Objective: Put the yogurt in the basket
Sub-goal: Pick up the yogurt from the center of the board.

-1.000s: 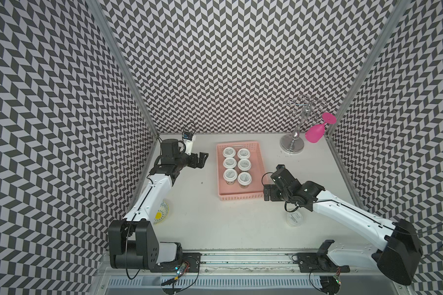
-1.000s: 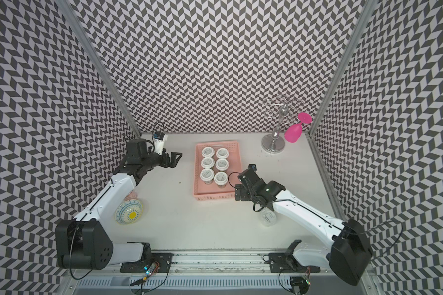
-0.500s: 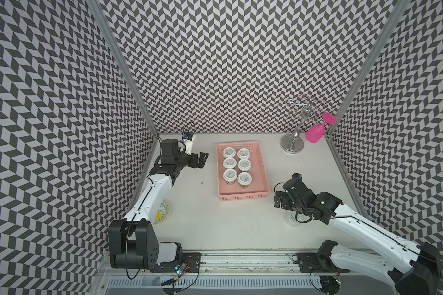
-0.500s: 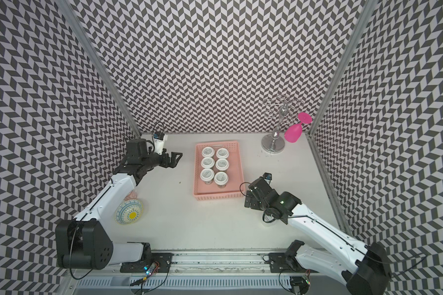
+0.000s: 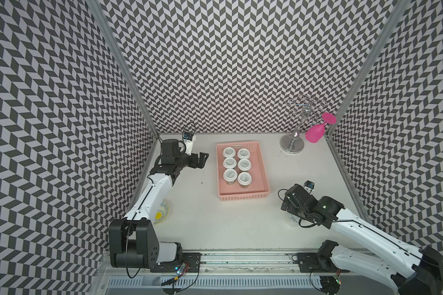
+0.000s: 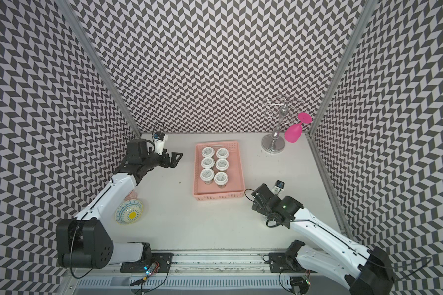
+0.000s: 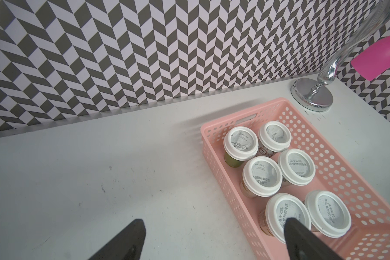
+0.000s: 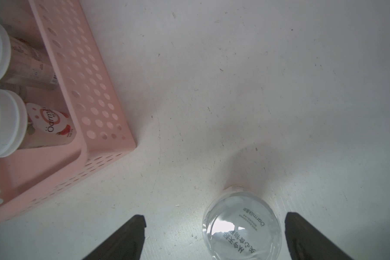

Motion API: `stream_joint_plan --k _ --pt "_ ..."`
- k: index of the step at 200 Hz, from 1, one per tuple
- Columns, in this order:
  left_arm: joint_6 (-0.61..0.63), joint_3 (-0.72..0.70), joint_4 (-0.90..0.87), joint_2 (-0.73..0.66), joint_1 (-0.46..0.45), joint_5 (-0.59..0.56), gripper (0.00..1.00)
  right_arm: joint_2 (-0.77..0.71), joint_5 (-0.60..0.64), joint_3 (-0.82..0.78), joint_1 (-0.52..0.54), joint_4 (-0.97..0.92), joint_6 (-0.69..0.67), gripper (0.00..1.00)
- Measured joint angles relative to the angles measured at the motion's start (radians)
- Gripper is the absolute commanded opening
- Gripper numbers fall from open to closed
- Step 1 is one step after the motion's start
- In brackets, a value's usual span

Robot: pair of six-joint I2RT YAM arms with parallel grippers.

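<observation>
The salmon-pink basket (image 5: 243,201) (image 7: 214,157) (image 8: 83,96) sits mid-table and holds several white-lidded yogurt tubs (image 5: 230,163) (image 7: 262,176) standing in two rows. One translucent yogurt tub (image 8: 241,227) (image 5: 292,221) stands on the table to the right of the basket's front corner. My right gripper (image 8: 214,217) (image 5: 285,204) hangs open over it, and the tub shows between the fingers, nearer one of them. My left gripper (image 7: 214,220) (image 5: 202,159) is open and empty, left of the basket's far end.
A chrome stand (image 5: 292,146) with a pink wine glass (image 5: 315,132) fills the back right corner. A patterned bowl (image 6: 129,211) and a pinkish cup (image 6: 132,195) lie by the left arm. Patterned walls close in three sides.
My right arm has drawn back from the basket's right side toward the front right and now stands over the translucent tub. The left arm has not moved.
</observation>
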Motion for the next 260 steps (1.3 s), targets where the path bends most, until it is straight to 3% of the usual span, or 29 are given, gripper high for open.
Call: stream_joint_plan --k 55,260 --pt "0.000 0.000 0.000 0.013 0.000 0.000 1.00 0.002 0.011 -0.037 -0.002 -0.017 0.037 1.00" --pt "0.000 0.000 0.001 0.015 0.000 0.003 1.00 0.063 -0.128 -0.135 -0.034 0.092 -0.084 0.92"
